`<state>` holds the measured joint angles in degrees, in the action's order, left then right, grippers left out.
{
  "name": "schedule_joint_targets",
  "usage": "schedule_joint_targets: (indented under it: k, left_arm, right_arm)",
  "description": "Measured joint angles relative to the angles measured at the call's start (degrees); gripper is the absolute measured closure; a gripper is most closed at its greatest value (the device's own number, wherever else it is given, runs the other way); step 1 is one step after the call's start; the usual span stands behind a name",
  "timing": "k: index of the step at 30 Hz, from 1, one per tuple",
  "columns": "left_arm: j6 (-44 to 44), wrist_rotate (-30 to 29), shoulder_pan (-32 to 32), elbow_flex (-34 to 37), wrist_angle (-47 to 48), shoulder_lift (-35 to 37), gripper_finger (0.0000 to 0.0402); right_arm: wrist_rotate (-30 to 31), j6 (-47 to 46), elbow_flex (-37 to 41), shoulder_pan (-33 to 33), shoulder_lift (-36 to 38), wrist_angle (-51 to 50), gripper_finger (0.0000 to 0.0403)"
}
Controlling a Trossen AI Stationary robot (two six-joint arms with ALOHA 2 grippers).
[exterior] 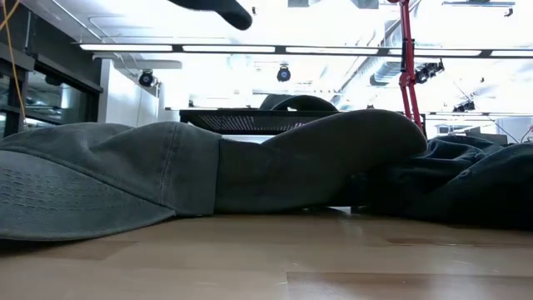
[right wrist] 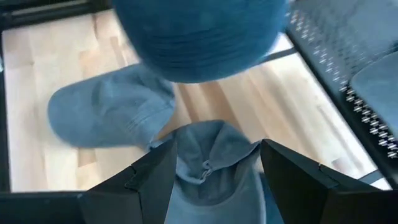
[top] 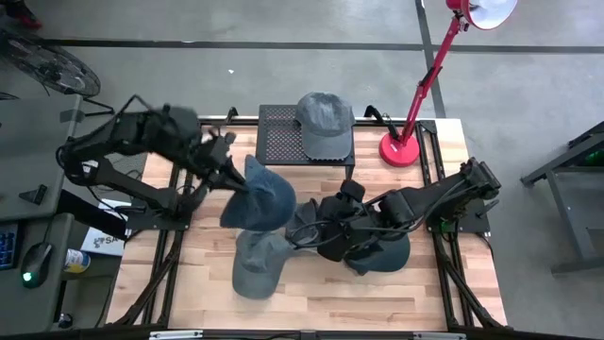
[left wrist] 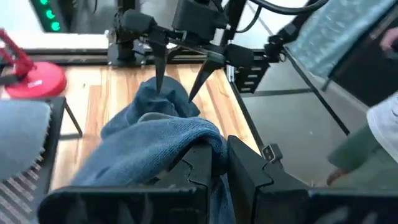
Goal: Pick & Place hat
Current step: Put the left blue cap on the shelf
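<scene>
Above wooden table (top: pixel 321 293), left fingers (left wrist: pixel 205 163) clenched on blue hat (top: pixel 262 196); right fingers (right wrist: pixel 289 171) released.

My read: a lab or workshop. Bare grey concrete floor (top: pixel 236 66), long fluorescent ceiling strip lights (exterior: pixel 275 48), exposed overhead ducting, pale butcher-block wooden worktable (top: pixel 311 283) on black metal framing.

Table (top: pixel 396 293): lying as pale wooden planks, taking up the middle of the high view.
Red lamp (top: pixel 400 149): standing on its round base at the table's far right corner, arm (top: pixel 436 68) leaning up toward a white shade (top: pixel 491 11).
Black mesh tray (top: pixel 278 134): sitting at the far edge, just left of the lamp base.
Computer mouse (top: pixel 35 257): resting, probably, on the grey side desk at left.
</scene>
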<state>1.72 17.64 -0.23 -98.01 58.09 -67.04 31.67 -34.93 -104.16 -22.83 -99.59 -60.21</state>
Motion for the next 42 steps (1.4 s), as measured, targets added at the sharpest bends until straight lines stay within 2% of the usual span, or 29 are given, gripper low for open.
schedule_joint_targets:
  k: [10, 15, 22, 27, 35, 39, 42]
  left_arm:
    - [-23.5, 31.4, 23.0, -3.8, 8.1, -5.7, 0.0378]
    - [-33.5, 40.6, 31.1, -3.9, 11.9, -10.9, 0.0378]
    - [-42.7, 41.8, 38.9, -3.9, 15.2, -17.7, 0.0378]
    - [-43.9, 44.6, 41.7, -3.9, 17.2, -19.9, 0.0378]
    - [-43.5, 45.1, 38.6, -5.9, 20.6, -19.3, 0.0378]
    - [-40.7, 41.4, 34.5, -9.9, 21.6, -19.2, 0.0378]
    - [-37.6, 37.1, 30.6, -12.7, 21.2, -19.3, 0.0378]
  right_arm:
    - [8.2, 4.4, 0.0, 0.5, 0.0, 4.3, 0.0176]
    - [11.0, 4.0, 0.0, 1.5, 0.0, 4.3, 0.0176]
    - [9.8, 3.6, 0.0, 3.4, 0.0, 4.3, 0.0176]
    - [9.8, 3.1, 0.0, 4.4, 0.0, 4.3, 0.0176]
    - [8.1, 7.7, 0.0, 7.5, 0.0, 5.5, 0.0176]
    - [3.0, 12.9, 0.0, 10.2, 0.0, 12.8, 0.0176]
    - [1.7, 16.6, 0.0, 11.9, 0.0, 20.8, 0.0176]
